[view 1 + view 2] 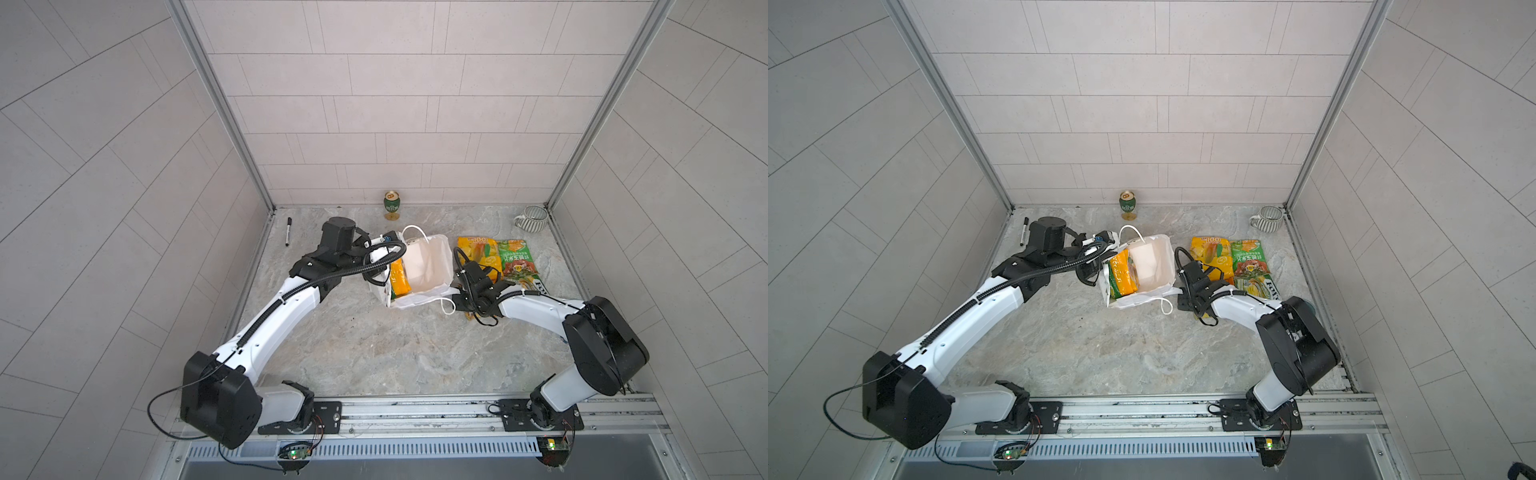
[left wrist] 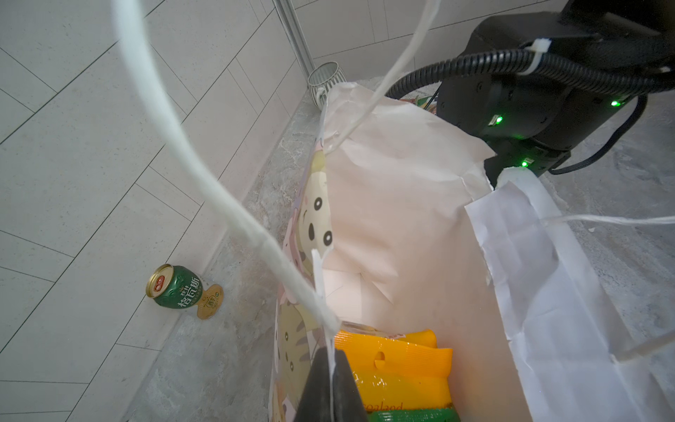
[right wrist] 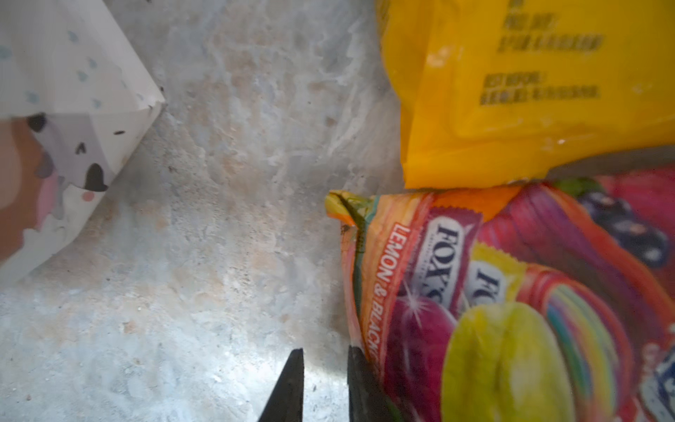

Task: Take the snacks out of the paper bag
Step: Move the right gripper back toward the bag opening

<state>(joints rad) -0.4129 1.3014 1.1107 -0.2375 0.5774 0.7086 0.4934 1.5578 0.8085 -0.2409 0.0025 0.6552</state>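
Observation:
The white paper bag (image 1: 428, 266) (image 1: 1152, 262) stands open mid-table, its cartoon faces showing in the left wrist view (image 2: 310, 226). My left gripper (image 1: 395, 249) (image 2: 330, 365) is shut on the bag's thin left rim beside a cord handle (image 2: 204, 175). Inside lean a yellow-orange snack packet (image 1: 400, 276) (image 2: 398, 365) and a green one (image 2: 412, 415). Right of the bag lie a yellow packet (image 1: 478, 249) (image 3: 511, 91), a green packet (image 1: 515, 259) and a FOX'S packet (image 1: 536, 286). My right gripper (image 1: 463, 301) (image 3: 325, 356) hangs low over the table, slightly open and empty, one finger against a red-pink FOX'S packet (image 3: 511, 292).
A green-and-gold drink can (image 1: 390, 203) (image 2: 179, 292) stands at the back wall. A grey striped mug (image 1: 532, 218) sits in the back right corner. A black marker (image 1: 288, 231) lies at the back left. Tiled walls close three sides.

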